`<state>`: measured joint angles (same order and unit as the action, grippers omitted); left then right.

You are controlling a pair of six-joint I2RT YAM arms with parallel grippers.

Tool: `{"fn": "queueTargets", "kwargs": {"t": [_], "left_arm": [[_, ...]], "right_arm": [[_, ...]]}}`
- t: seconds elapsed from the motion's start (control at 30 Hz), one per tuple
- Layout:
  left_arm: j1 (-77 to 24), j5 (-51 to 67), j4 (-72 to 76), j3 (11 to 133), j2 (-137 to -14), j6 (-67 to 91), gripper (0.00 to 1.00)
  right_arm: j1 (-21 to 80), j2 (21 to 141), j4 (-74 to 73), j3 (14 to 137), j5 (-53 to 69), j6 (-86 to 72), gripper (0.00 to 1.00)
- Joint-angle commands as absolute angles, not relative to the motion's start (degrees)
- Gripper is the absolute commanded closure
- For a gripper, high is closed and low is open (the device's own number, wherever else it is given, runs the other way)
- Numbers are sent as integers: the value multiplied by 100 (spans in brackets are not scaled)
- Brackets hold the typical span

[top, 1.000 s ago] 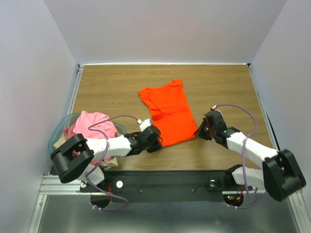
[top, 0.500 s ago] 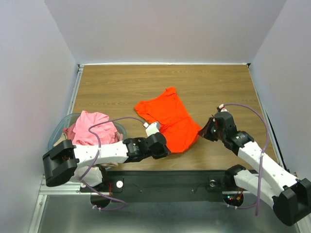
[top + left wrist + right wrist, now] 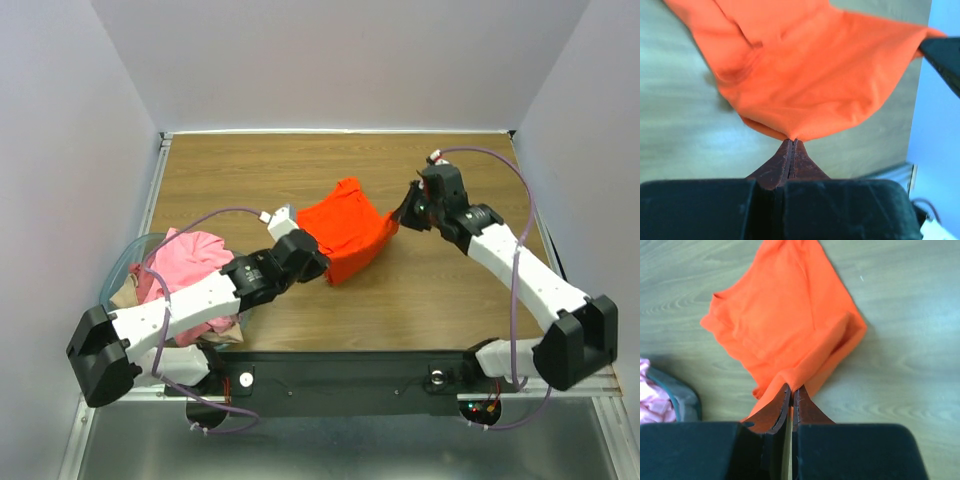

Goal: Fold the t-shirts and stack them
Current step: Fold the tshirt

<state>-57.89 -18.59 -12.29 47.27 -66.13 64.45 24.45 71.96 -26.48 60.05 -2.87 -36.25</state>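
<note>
Shirt was at the middle of the table, between left gripper and right gripper; basket, holding more shirts, stood near-left.

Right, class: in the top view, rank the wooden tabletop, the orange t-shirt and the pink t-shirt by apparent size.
1. wooden tabletop, by far largest.
2. orange t-shirt and pink t-shirt: look about alike, both bunched, so unranked.

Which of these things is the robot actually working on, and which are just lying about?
Part of the job: orange shirt, pinched by left gripper and right gripper.
Just lying about: pink shirt; clear basket; wooden table.
</note>
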Motion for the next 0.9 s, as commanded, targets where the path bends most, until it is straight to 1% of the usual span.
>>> {"fn": "queueTargets", "kwargs": {"t": [0.0, 0.23, 0.47, 0.6, 0.7, 0.8, 0.83, 0.87], "left_arm": [[-5144, -1934, -1371, 5149, -6583, 5793, 100], [-4309, -1899, -1468, 5528, -6784, 5283, 100], [-3403, -1644, -1363, 5704, -7391, 4913, 100], [-3033, -1345, -1160, 5949, -8039, 4685, 100], [-2796, -1362, -1221, 6204, -8462, 4614, 100], [-2585, -1371, -1301, 6582, -9121, 4570, 100], [-2549, -1328, -1275, 6635, -9236, 4536, 100], [-2514, -1284, -1248, 6705, -9350, 4422, 100]], "right_arm": [[2470, 7671, -2461, 6854, -405, -3323, 100], [2461, 9296, -2470, 8399, -150, -3033, 100], [2461, 10405, -2470, 9395, -79, -2918, 100], [2461, 11169, -2470, 10026, -140, -2909, 100], [2461, 11583, -2470, 10361, -150, -2883, 100], [2452, 12267, -2479, 10862, -158, -2865, 99], [2443, 12270, -2487, 10863, -158, -2865, 99], [2443, 12478, -2487, 11002, -176, -2909, 98]]}}
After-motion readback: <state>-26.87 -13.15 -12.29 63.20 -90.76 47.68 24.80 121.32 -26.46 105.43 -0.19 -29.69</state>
